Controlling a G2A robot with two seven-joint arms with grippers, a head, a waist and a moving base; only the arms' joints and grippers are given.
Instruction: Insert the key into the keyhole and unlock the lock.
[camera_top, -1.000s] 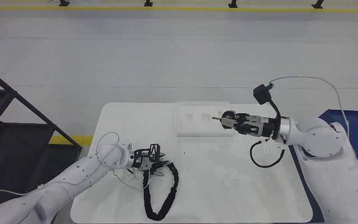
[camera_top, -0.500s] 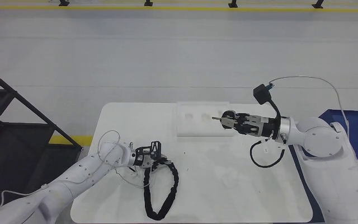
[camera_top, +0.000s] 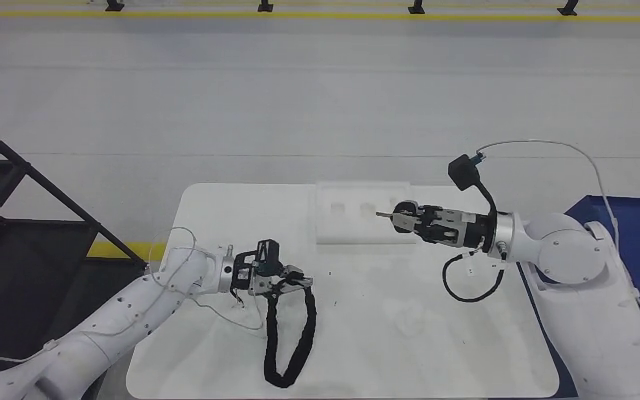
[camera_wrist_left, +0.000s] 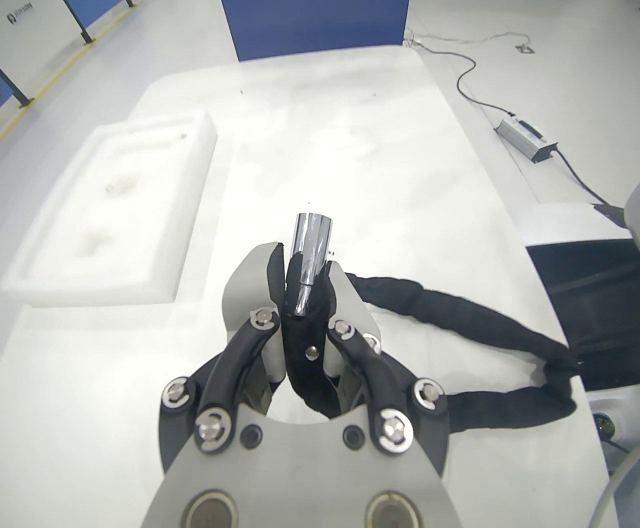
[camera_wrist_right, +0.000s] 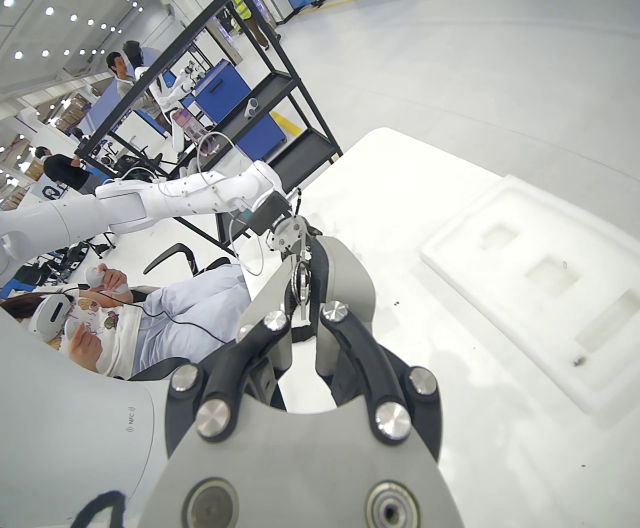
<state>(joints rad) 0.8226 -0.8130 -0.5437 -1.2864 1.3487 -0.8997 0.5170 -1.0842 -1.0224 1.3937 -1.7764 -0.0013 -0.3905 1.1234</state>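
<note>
Top view, clock dirs from table (camera_top: 430, 340) centre. L gripper (camera_top: 288, 280) sits at approx 9 o'clock, fingers clamped tight on the lock (camera_top: 304, 282). In the L wrist view they pinch the black-sleeved neck, and the chrome barrel (camera_wrist_left: 311, 240) sticks out past the tips, its end facing 3 o'clock across the table. The lock's black sleeved cable (camera_top: 290, 345) hangs off it and loops on the table twd 6 o'clock, near the front edge. R gripper (camera_top: 400, 215) is at approx 1 o'clock, fingers closed on the key (camera_top: 384, 213). It holds the key by the head, w/ the blade poking out twd 9 o'clock. The blade sits over the 3 o'clock end of the white foam tray (camera_top: 345, 228), which lies at 12 o'clock along the far edge. Key and lock are well apart, tips roughly facing each other. Key not yet in the keyhole. The barrel is clear of the table.
</note>
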